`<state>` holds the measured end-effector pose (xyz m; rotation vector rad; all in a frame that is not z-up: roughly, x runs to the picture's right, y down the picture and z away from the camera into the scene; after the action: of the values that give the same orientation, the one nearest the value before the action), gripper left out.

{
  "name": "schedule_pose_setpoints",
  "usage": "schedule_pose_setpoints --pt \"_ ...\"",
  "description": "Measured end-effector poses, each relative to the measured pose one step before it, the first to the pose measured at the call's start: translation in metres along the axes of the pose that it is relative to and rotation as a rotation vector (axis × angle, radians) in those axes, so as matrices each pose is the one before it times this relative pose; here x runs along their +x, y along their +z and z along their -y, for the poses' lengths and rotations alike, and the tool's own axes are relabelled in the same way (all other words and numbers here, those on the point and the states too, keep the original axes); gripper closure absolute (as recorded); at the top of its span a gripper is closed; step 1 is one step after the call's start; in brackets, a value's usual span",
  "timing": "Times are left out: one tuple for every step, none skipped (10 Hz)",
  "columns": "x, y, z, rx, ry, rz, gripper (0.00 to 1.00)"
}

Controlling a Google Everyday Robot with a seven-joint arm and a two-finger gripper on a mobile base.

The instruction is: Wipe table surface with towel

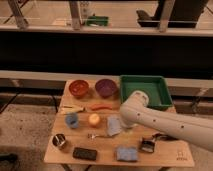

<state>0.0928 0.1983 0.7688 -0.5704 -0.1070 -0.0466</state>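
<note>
A crumpled light blue-grey towel (pixel 114 125) lies on the wooden table (pixel 165 156), just right of centre. My white arm (pixel 150 117) reaches in from the lower right, and its rounded end sits over the table right beside the towel. My gripper is hidden under this end of the arm, close to the towel's right edge. I cannot see whether it touches the towel.
On the table are an orange bowl (pixel 79 88), a purple bowl (pixel 105 87), a green tray (pixel 145 90), a red pepper (pixel 101 107), a blue cup (pixel 72 120), an orange fruit (pixel 94 119), a metal can (pixel 60 142), a black case (pixel 84 153), a blue sponge (pixel 126 153) and a dark object (pixel 147 145).
</note>
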Motion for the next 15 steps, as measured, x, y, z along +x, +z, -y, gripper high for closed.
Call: schedule_pose_setpoints --pt "-0.00329 0.00469 0.00737 -0.00402 -0.00921 0.01316 0.20" --pt "-0.00055 0.00803 0.00871 -0.00952 -0.00270 0.01929 0.20" --pt "0.00190 0.00648 0.00274 -0.01409 -0.00026 0.00063 0.20" --pt "-0.00217 0.00715 0.00403 -0.00766 -0.00519 0.00621 0.20" --pt "-0.00148 0.00797 0.00282 -0.01032 -0.00264 0.00622 0.20" --pt "0.00342 0.00713 0.00237 -0.00386 -0.00029 -0.00112 0.20" --pt "0.00041 0.00160 0.00109 -0.00070 -0.00152 0.00008 0.21" --pt "0.00019 0.00358 0.00076 -0.00151 -0.00661 0.00208 0.32" --pt "-0.00069 0.00204 0.00066 0.00053 -0.00566 0.00165 0.42" --pt "-0.00044 0.00117 0.00094 0.00135 -0.00388 0.00196 0.52" --pt "-0.00026 0.00112 0.00064 0.00013 -0.00277 0.00130 0.57" --pt "0.00021 0.00264 0.00096 -0.00291 -0.00221 0.00169 0.58" --pt "-0.00002 0.00198 0.00126 -0.00222 -0.00115 0.00184 0.58" --pt "0.00022 0.00219 0.00083 -0.00290 0.00008 0.00131 0.58" --pt "0.00043 0.00253 0.00098 -0.00408 0.00018 0.00213 0.58"
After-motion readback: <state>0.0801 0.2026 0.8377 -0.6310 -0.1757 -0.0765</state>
